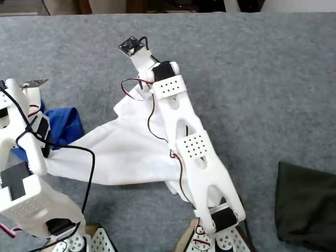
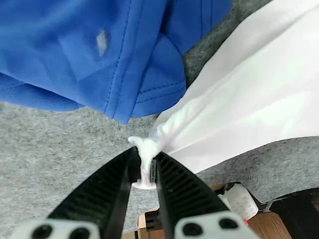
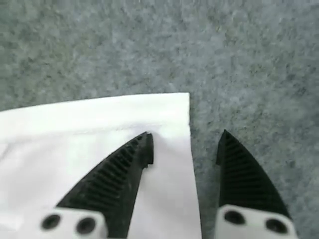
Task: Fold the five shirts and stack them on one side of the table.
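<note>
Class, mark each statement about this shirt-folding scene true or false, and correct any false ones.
1. The jaws of the left arm are open and hold nothing. False: they are shut on a bunched bit of the white shirt.
2. A blue shirt lies beside the white shirt. True.
3. The jaws of the right arm are clamped shut on the white shirt. False: they stand open, one jaw over the shirt's corner and the other over the grey table cover.
4. A dark green garment lies apart from the white shirt, towards the right edge of the high view. True.
</note>
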### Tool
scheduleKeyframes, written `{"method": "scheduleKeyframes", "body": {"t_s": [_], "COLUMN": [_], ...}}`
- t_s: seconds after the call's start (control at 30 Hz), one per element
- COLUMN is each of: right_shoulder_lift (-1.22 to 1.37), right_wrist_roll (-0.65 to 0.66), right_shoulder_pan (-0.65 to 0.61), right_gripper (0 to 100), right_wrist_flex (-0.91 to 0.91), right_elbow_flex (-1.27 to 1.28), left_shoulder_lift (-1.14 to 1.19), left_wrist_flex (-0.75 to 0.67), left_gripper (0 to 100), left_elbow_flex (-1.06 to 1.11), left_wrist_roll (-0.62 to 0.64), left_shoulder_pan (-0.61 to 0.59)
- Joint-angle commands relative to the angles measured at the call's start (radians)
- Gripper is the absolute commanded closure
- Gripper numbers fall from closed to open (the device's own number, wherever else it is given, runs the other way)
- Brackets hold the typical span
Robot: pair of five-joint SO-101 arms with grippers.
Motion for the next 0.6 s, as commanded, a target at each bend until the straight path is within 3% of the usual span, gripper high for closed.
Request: {"method": "scheduleKeyframes", "body": {"t_s": [0.0,0.17,0.37,0.57], "right_shoulder_lift": [-0.039,-0.042,-0.045,-0.064], "right_wrist_roll": [0.025,0.044,0.044,0.054], "right_shoulder_pan": [-0.016,-0.002,0.070,0.111], "right_gripper": [80.0,99.8,99.4,99.4], "right_wrist_flex": [-0.003,-0.006,0.061,0.275], "right_elbow_flex": [0.030,0.031,0.019,-0.116], "left_shoulder_lift": [-0.054,-0.054,-0.054,-0.054], "left_wrist_flex": [-0.009,-0.008,-0.003,-0.002], "left_gripper": [98,98,98,98], "left_elbow_flex": [0.000,0.000,0.000,0.000], "left_wrist_roll": [0.003,0.003,0.003,0.003], "left_shoulder_pan": [0.002,0.000,-0.002,-0.002]}}
